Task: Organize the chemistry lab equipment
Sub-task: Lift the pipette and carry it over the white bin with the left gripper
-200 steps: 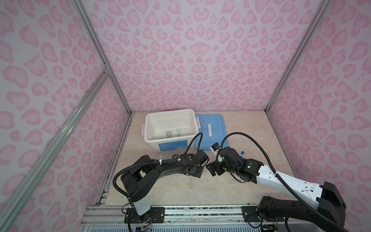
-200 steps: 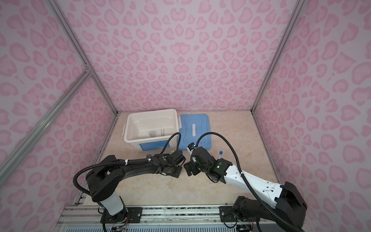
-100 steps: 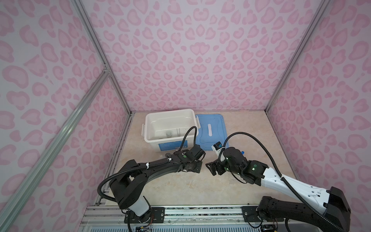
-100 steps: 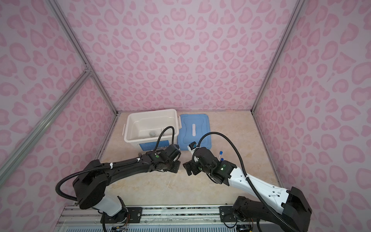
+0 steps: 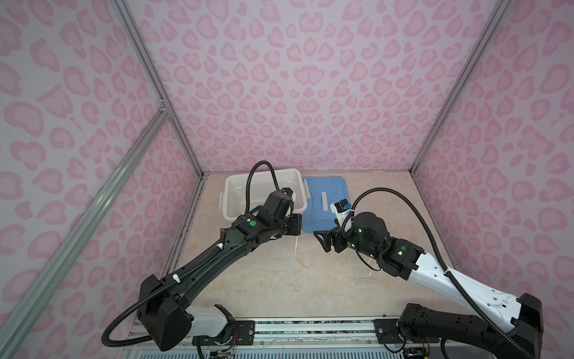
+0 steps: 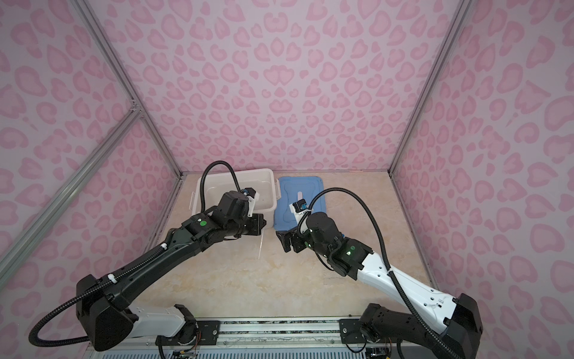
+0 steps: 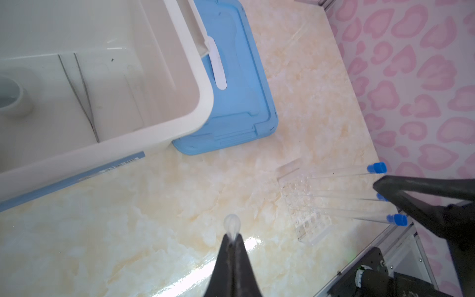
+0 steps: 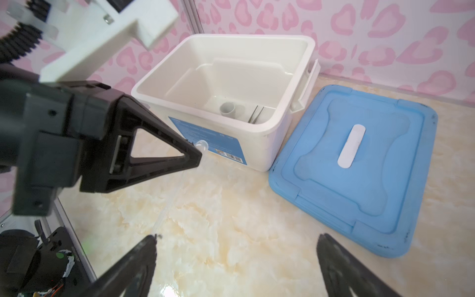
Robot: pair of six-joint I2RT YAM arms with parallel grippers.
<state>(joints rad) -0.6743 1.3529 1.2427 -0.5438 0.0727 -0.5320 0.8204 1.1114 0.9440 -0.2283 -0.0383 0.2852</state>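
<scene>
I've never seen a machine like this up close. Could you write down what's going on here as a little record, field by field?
left gripper: shut on the clear dropper, near the bin's front
right gripper: open, empty
white bin: holds the metal tweezers and one small round dish
blue lid: flat on the table, beside the bin
clear rack: on the table, with three blue-capped tubes set in it
</scene>
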